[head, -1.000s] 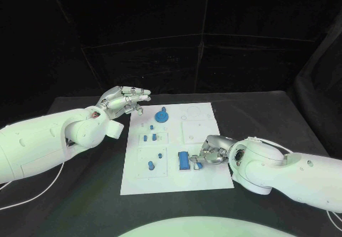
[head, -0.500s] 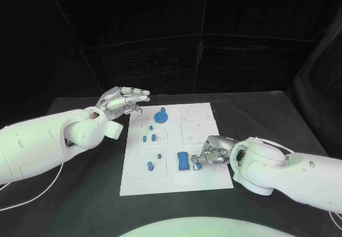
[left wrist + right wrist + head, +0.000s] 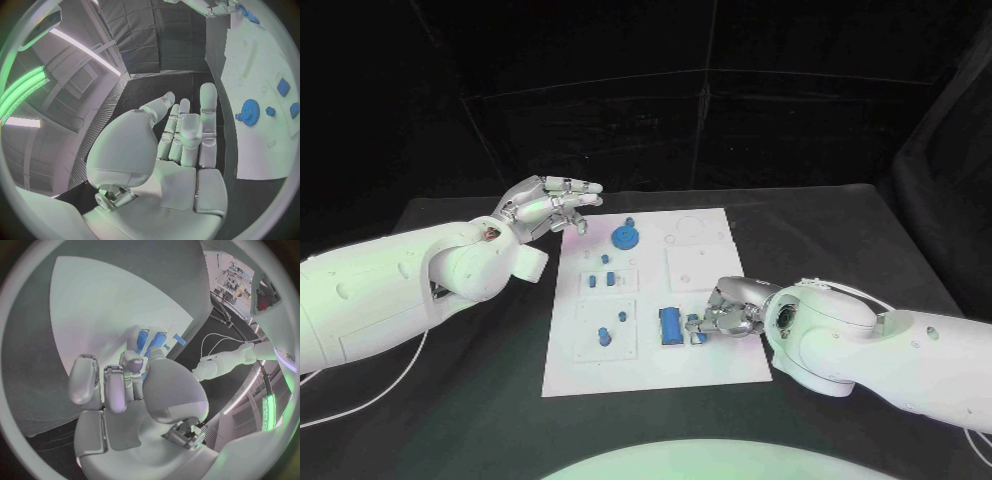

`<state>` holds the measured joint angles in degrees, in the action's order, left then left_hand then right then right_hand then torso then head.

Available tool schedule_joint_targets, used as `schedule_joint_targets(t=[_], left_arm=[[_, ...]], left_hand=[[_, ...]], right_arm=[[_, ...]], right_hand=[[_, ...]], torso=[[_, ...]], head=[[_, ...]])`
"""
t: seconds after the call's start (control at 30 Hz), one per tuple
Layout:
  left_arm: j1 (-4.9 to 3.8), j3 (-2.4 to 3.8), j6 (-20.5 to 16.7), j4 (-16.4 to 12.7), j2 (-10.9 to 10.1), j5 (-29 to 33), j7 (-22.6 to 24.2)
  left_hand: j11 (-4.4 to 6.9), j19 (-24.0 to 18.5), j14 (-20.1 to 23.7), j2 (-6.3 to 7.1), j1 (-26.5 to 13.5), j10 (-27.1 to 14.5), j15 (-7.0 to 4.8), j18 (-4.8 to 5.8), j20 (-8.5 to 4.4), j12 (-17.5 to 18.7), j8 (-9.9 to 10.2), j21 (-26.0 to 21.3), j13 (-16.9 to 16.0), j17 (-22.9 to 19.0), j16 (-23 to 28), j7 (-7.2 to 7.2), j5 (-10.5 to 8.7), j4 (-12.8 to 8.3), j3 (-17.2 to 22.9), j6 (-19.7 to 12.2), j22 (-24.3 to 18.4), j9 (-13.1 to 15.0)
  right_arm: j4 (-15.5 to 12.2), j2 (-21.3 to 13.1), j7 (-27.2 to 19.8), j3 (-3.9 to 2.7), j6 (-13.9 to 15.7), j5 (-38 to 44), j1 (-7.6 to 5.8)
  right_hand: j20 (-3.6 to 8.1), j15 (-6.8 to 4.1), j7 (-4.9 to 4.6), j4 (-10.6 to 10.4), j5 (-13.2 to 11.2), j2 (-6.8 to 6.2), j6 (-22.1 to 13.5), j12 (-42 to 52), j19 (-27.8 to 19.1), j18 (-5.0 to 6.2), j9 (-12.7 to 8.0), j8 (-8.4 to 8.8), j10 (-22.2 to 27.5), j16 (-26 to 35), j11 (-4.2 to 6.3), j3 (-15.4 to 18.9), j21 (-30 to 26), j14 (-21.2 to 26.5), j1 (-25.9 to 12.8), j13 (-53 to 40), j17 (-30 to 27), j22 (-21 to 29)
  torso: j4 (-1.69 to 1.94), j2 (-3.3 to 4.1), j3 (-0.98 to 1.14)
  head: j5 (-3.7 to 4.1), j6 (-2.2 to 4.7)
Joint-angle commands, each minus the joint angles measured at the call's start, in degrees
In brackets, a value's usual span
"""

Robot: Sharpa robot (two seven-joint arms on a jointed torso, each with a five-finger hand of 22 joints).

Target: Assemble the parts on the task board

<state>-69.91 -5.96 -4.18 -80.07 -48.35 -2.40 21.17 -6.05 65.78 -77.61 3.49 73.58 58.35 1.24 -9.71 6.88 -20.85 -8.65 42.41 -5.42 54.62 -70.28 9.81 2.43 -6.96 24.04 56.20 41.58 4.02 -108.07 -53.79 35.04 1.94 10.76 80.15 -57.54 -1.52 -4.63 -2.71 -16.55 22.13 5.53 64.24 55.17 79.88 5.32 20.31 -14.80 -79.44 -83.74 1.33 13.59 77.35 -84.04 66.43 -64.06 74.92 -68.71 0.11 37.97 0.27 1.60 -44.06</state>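
The right hand point(image 3: 728, 312) covered part of the small blue piece just right of the rectangular blue part point(image 3: 672, 326) in the head view, so contact there could not be judged; in the right wrist view its thumb hid part of the blue pieces point(image 3: 152, 341); the small parts point(image 3: 606, 334) on the task board point(image 3: 711, 362) were too small to tell their shapes; the left wrist view cut the board off at the circle's rim.

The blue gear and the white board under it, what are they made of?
The blue gear looks like matte plastic, perhaps printed: uniform colour, no metallic glint. The task board looks like rigid white plastic or painted sheet, smooth, with shallow recesses outlined in it. Neither can be confirmed by sight alone.
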Motion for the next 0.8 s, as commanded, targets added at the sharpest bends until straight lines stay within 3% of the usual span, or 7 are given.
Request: schedule_joint_targets(t=[0.03,0.67,0.73,0.8], left_arm=[[-0.07,0.04,0.64,-0.01,0.05,0.18,0.20],[-0.07,0.01,0.61,0.01,-0.01,0.18,0.18],[-0.07,0.01,0.60,0.00,-0.03,0.18,0.17],[-0.07,0.00,0.59,0.01,-0.04,0.18,0.17]], left_hand=[[0.07,-0.02,0.40,-0.27,-0.33,-0.41,-0.05,-0.80,0.11,-0.33,-0.19,-0.09,0.08,-0.06,0.16,0.17,0.36,0.09,-0.31,-0.24,-0.07,-0.08],[0.07,0.03,0.45,-0.34,-0.25,-0.51,-0.05,-0.80,0.12,-0.44,-0.24,-0.22,0.12,-0.20,0.17,0.17,0.36,0.08,-0.40,-0.29,-0.16,-0.09],[0.07,0.03,0.45,-0.34,-0.25,-0.51,-0.05,-0.80,0.12,-0.44,-0.24,-0.22,0.12,-0.20,0.17,0.17,0.36,0.08,-0.40,-0.29,-0.16,-0.09],[0.07,0.03,0.45,-0.34,-0.25,-0.51,-0.05,-0.80,0.12,-0.44,-0.24,-0.22,0.12,-0.20,0.17,0.17,0.36,0.08,-0.40,-0.29,-0.16,-0.09]], right_arm=[[-0.28,0.00,-1.19,0.00,-1.21,-0.62,-0.06],[-0.43,-1.15,-1.32,-0.01,-0.88,0.32,-0.07],[-0.43,-1.36,-1.46,-0.01,-1.19,0.63,-0.07],[-0.44,-1.46,-1.72,-0.01,-1.62,0.85,-0.07]], right_hand=[[-0.01,-0.30,-0.09,0.27,0.34,0.12,0.43,0.30,0.39,-0.94,0.08,-0.22,-0.43,-0.22,0.04,0.06,0.27,-4.16,0.50,-0.07,5.70,-0.04],[0.05,-0.35,-0.06,0.57,0.29,-0.02,0.47,0.27,0.42,-0.95,0.18,-0.16,-0.52,-0.28,0.09,0.05,0.32,-4.17,1.60,-0.20,5.80,-0.13],[0.08,-0.37,-0.08,1.15,-0.61,-0.50,0.47,0.14,0.42,-0.96,0.25,-0.10,-0.51,-0.25,0.11,0.10,0.34,-4.15,2.79,-0.22,5.78,-0.17],[0.09,-0.39,-0.08,2.36,-3.35,-1.43,0.44,-0.08,0.40,-0.96,0.33,-0.03,-0.44,-0.21,0.07,0.17,0.32,-4.13,4.70,-0.20,5.74,-0.17]], torso=[[0.04,-0.01,-0.01],[0.05,0.00,-0.01],[0.06,0.00,-0.02],[0.06,0.02,0.00]], head=[[0.04,0.01],[0.06,0.06],[0.05,0.06],[0.02,0.03]])
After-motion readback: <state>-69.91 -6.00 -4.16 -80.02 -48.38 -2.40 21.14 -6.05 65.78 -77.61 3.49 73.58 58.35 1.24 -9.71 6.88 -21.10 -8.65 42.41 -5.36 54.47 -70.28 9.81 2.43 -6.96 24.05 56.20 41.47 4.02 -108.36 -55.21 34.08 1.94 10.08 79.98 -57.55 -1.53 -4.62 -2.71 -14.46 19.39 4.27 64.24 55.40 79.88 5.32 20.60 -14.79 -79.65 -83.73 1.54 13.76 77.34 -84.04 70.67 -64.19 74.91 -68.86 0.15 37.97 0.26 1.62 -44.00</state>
